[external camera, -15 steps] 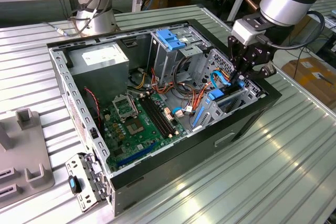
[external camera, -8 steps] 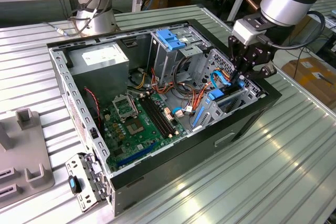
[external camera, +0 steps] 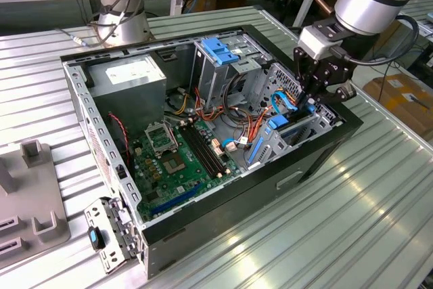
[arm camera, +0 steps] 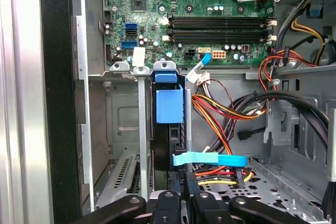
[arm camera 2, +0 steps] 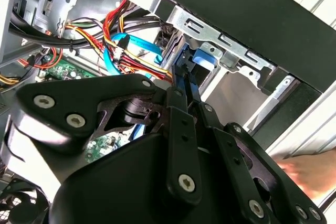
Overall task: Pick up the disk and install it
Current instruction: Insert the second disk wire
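Your nearest risk is the grip itself: the gripper [arm camera: 184,195] has the disk [arm camera: 169,106] by one thin edge only, so, as I judge it, any sideways push could twist the disk between the fingers [arm camera: 198,199] and cock it in its slot. Just past that, the disk stands on edge between the upright metal rails of the bay [arm camera: 142,129]. If it goes in tilted, its blue frame could catch on a rail and jam, and more force would then bend the frame or make the fingers slip. Right beside the slot a flat blue cable [arm camera: 210,158] crosses near the fingertips, and a bundle of red, orange and yellow wires [arm camera: 220,108] hangs close behind. Either could be pinched or dragged by the linkage. Farther on lies the motherboard [arm camera: 210,19], well apart from the slot and, I think, in little danger. In the exterior view the gripper [external camera: 316,96] is down inside the case [external camera: 223,201] at the bay end, over the disk [external camera: 284,126]. As for the fingers: in both wrist views they stand nearly together, closed on the disk's near edge, and they touch nothing else that you can see.
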`<action>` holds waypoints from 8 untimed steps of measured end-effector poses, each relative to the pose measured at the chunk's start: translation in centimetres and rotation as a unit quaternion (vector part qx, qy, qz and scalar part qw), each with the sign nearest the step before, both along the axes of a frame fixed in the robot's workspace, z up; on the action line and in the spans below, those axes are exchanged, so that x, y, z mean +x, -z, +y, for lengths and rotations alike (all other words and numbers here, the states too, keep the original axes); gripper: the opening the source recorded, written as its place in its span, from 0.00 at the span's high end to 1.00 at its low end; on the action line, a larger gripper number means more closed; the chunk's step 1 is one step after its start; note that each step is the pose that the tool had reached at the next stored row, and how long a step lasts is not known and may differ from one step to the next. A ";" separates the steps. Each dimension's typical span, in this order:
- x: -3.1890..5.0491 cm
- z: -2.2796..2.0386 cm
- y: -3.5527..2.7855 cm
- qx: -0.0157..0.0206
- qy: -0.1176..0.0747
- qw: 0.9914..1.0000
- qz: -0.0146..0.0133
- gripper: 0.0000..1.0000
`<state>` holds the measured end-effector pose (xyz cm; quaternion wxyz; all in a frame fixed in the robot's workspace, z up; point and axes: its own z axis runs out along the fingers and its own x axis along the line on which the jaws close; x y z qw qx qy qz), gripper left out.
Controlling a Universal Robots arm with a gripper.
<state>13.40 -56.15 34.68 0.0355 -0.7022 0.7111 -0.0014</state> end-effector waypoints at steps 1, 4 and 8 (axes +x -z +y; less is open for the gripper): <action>-0.01 0.01 0.03 0.000 0.000 1.000 0.000 0.84; -0.06 0.00 0.27 0.000 0.000 1.000 0.000 0.84; -0.13 0.00 0.57 0.000 0.000 1.000 0.000 0.84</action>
